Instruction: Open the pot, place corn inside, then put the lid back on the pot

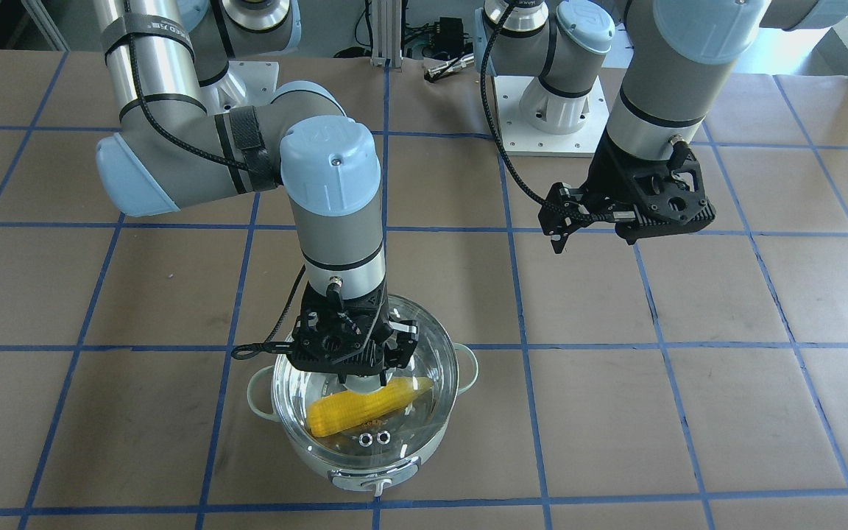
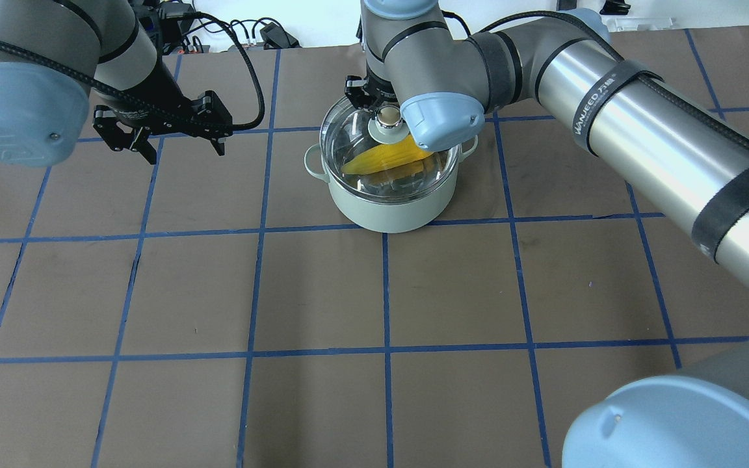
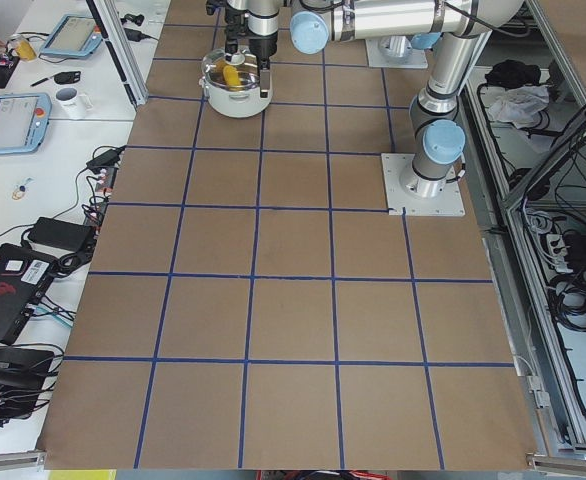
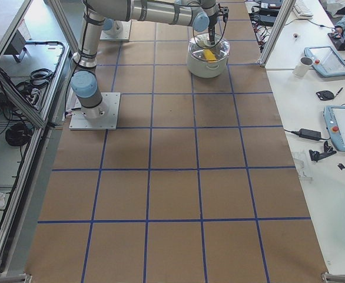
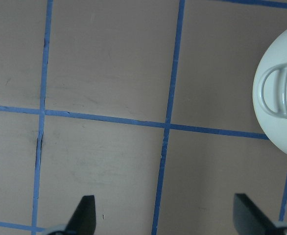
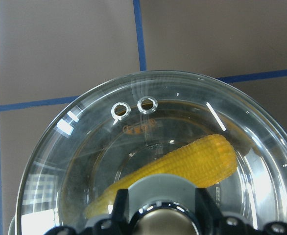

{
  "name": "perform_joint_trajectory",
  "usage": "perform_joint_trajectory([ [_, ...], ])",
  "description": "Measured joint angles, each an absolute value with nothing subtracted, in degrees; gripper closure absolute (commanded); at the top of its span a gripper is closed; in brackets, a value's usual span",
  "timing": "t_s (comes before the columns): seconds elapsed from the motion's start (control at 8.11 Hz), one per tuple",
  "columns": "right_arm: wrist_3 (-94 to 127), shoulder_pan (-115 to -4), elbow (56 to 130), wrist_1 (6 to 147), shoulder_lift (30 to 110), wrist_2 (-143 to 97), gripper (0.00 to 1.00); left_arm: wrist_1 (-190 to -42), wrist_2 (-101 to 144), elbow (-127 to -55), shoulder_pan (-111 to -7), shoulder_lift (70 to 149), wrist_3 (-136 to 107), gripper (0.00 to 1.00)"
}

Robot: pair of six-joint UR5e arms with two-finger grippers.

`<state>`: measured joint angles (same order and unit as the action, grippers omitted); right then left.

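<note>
The right end effector (image 6: 161,196) hangs slightly tilted over the pot (image 2: 387,208), with one finger on each side of the knob (image 2: 387,117) of the lid (image 6: 84,161). The fingers are closed on the knob and hold the lid by it. The left end effector (image 5: 165,215) has its fingers wide apart and holds nothing; it hovers over the bare bench (image 2: 283,292), well apart from the pot on its left side. The corn (image 6: 192,161) lies inside the pot, slanted across the bottom, and shows clearly through the glass. The lid lies over the mouth of the pot and looks about level, so I judge the task to be near its end: what remains is to seat the lid and let it go. To do this well, the fingers should open fully before any lift, so that the knob does not catch. The rise should then go straight up, with no sideways push, because the pot looks light and could slide on the paper. It is also good to check that the rim sits evenly all around, since a tilted glass lid could slip off.
</note>
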<state>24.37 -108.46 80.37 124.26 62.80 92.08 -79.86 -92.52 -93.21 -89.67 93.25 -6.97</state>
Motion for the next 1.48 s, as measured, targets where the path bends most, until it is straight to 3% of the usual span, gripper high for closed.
perform_joint_trajectory([
  [1.48,23.57,-108.85,80.51,125.21,62.18,93.34,1.0,-79.84,-92.02,-93.69,-89.56,93.25,-6.9,0.0],
])
